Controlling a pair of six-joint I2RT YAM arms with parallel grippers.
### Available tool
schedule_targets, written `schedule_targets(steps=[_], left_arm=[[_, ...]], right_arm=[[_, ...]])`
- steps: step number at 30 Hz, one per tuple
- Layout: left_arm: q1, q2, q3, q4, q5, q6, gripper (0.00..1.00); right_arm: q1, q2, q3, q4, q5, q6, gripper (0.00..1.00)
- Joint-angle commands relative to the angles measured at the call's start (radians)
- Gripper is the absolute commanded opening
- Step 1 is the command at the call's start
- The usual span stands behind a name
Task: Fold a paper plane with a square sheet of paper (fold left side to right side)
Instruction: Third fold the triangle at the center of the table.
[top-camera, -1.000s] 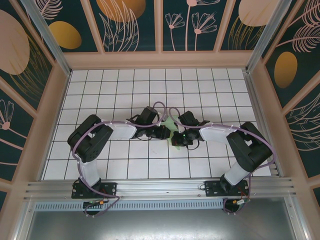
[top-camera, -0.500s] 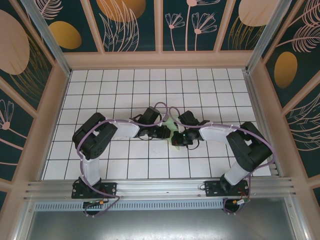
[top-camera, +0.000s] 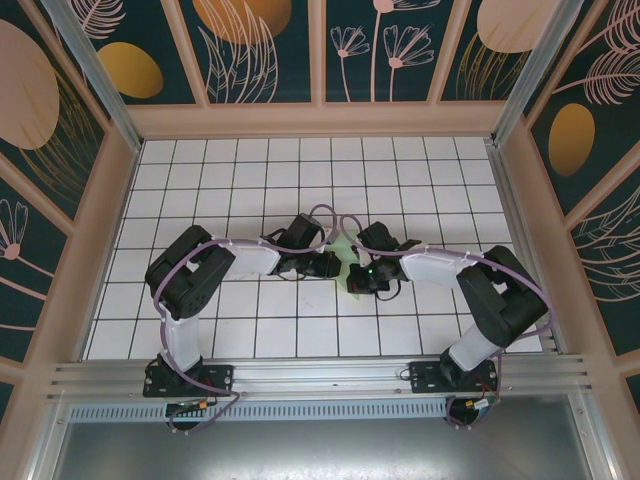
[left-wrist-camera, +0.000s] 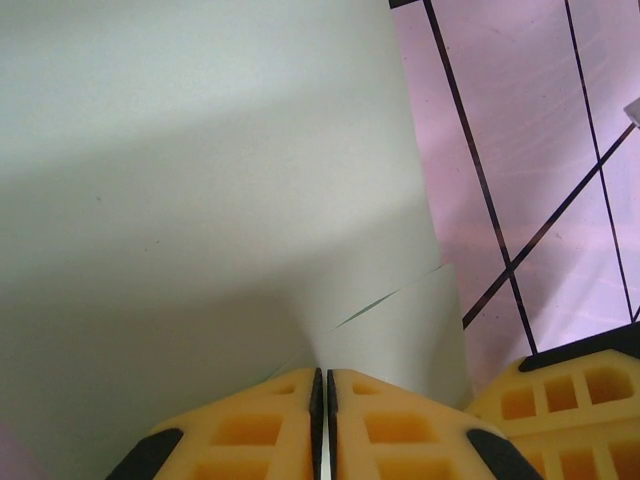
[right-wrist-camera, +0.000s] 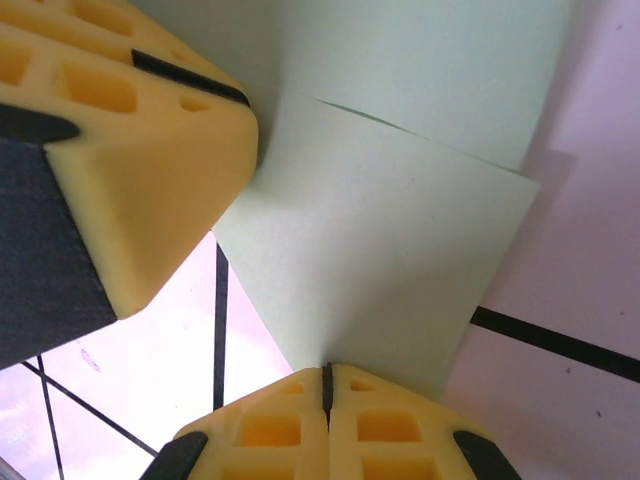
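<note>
The paper (left-wrist-camera: 200, 200) sits at the middle of the worktop (top-camera: 250, 180), between the two arms, and both hands meet at it. The left hand (left-wrist-camera: 321, 385) has its pads drawn together to a thin slit, and the sheet runs down into that slit, so it looks clamped on the paper's edge. The right hand (right-wrist-camera: 326, 375) is pressed together too, with a corner of the paper ending right at its slit, so it appears to pinch that corner. From the right wrist, one yellow pad of the left hand lies against the paper just above that corner, so the two grips sit close together on the same part of the sheet.

The paper is not flat. One layer lies over another with a free edge showing across it, and the sheet bows up from the grips, with tile lines showing beyond its edge.

My reading is that a fold is under way, not finished: the sheet is gripped and partly doubled, with no pointed dart shape yet. The next move calls for one grip to act as an anchor while the other carries its edge across the paper to the opposite edge. The edges must line up before anything is pressed. Thin paper held this close may buckle or slip, so the carry wants to be slow and low, followed by a firm press along the crease.
</note>
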Motion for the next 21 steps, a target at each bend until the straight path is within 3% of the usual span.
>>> schedule_targets(steps=[1, 11, 17, 21], left_arm=[[0.011, 0.101, -0.026, -0.103, -0.174, 0.045, 0.15], [0.010, 0.101, -0.023, -0.107, -0.186, 0.049, 0.15], [0.010, 0.088, -0.021, -0.101, -0.176, 0.046, 0.15], [0.010, 0.081, -0.017, -0.101, -0.176, 0.045, 0.15]], right_arm=[[0.001, -0.023, -0.006, -0.112, 0.022, 0.001, 0.00], [0.003, -0.065, -0.019, -0.174, 0.080, -0.002, 0.00], [0.004, -0.179, 0.050, -0.163, 0.113, 0.027, 0.00], [0.026, -0.185, 0.083, -0.133, 0.074, 0.048, 0.00]])
